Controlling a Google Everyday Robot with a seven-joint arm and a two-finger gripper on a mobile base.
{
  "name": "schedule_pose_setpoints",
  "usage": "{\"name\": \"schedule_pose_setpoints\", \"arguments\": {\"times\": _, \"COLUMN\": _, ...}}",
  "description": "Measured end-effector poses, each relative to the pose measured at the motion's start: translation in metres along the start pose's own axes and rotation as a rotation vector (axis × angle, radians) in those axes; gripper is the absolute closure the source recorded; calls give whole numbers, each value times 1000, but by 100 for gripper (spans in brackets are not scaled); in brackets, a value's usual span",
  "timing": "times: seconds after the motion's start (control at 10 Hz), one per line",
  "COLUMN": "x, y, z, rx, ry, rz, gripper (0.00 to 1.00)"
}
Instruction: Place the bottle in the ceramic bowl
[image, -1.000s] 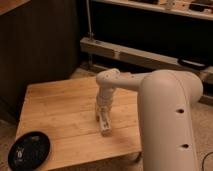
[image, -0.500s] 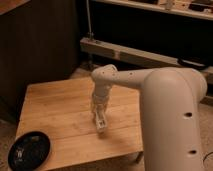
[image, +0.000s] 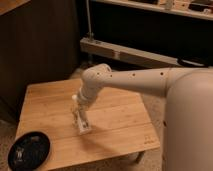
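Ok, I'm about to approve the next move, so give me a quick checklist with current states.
1. Gripper raised over the table middle: ok.
2. Bottle at the gripper: ok.
3. Bottle firmly gripped: cannot tell.
4. Bowl in view at the table's front left corner: ok.
5. Bottle in the bowl: not ok, still apart.
6. Tabletop between gripper and bowl bare: ok.

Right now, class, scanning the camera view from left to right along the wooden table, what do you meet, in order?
Ceramic bowl at the table's front-left corner → claw raised over the wooden table near its middle → the robot's white body at the right edge.
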Motion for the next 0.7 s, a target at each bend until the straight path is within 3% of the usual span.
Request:
{"name": "schedule_pose_setpoints", "arguments": {"times": 0.2, "x": 2, "y": 13, "z": -12, "rx": -64, "ry": -61, "rz": -29, "gripper": 100}}
{"name": "schedule_pose_setpoints", "arguments": {"times": 0.3, "x": 1, "y": 14, "z": -30, "rx": -118, "ry": -104, "rz": -65, "gripper": 100}}
{"name": "schedule_pose_setpoints", "arguments": {"times": 0.4, "x": 2, "y": 10, "z": -40, "rx": -147, "ry": -121, "rz": -90, "gripper": 100}}
{"name": "schedule_pose_setpoints", "arguments": {"times": 0.7, "x": 0, "y": 12, "z": -53, "rx": -182, "ry": -138, "rz": -131, "gripper": 100}}
